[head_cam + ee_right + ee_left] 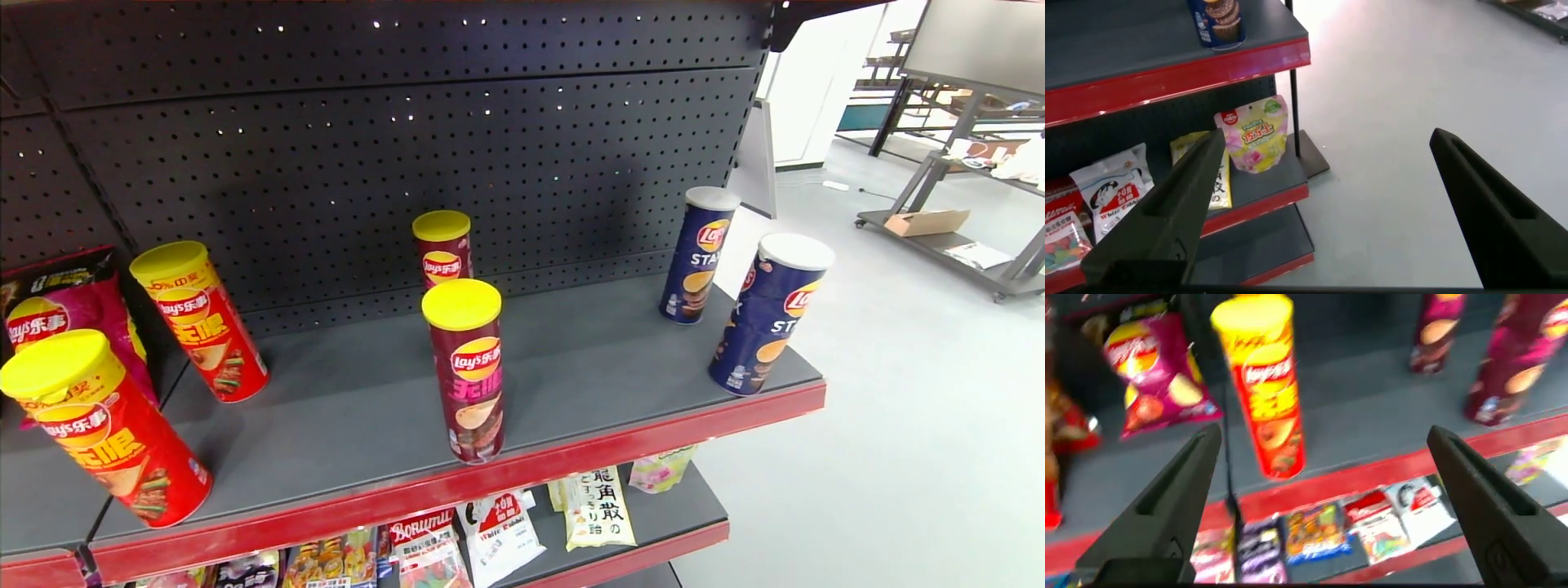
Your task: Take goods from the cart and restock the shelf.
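Observation:
The grey shelf (343,392) with a red front edge holds upright chip cans: two red ones (110,429) (200,318) at the left, two maroon ones (469,371) (442,245) in the middle, two navy ones (767,314) (698,253) at the right. My left gripper (1323,498) is open with nothing in it, out in front of the shelf edge, facing a red can (1266,384). My right gripper (1331,212) is open and holds nothing, lower down by the shelf's right end, near a navy can (1217,20).
A magenta chip bag (57,310) leans at the shelf's far left. Snack packets (498,535) sit on the lower shelf (653,523). Open grey floor (898,425) lies to the right, with a metal rack (963,204) farther back.

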